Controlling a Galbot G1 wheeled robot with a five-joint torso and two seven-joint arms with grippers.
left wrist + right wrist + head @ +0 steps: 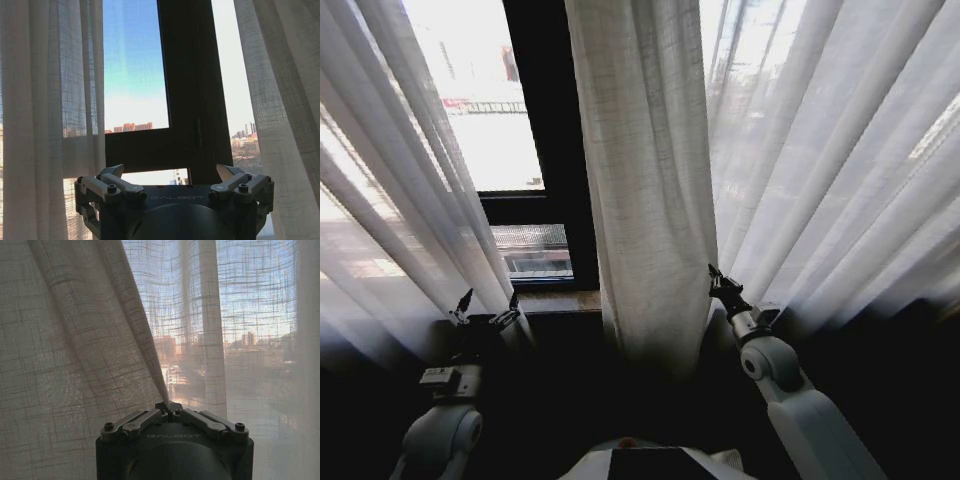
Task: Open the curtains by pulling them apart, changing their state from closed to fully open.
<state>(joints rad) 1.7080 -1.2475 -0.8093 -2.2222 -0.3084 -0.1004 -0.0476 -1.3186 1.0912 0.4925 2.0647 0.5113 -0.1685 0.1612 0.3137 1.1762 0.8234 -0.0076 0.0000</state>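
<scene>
The curtains (640, 180) hang across the window in pale pleated folds. One bunched panel falls down the middle of the head view, with spread sheer fabric to its right and another panel (390, 200) drawn off to the left. Between the left panel and the middle one a gap stands open, showing the dark window frame (555, 150) and bright glass, with the sill (560, 298) below.

The right arm (800, 400) reaches up to the right edge of the middle panel. Its gripper (169, 407) is clenched on a fold of curtain, and the cloth runs taut up and away from the pinch point (the weave is plain in the right wrist view).

The left gripper (171, 175) is released, its fingers (112, 175) spread wide and holding nothing. It points at the frame (195, 90) in the gap, just beside the left panel's inner edge (85, 100).
</scene>
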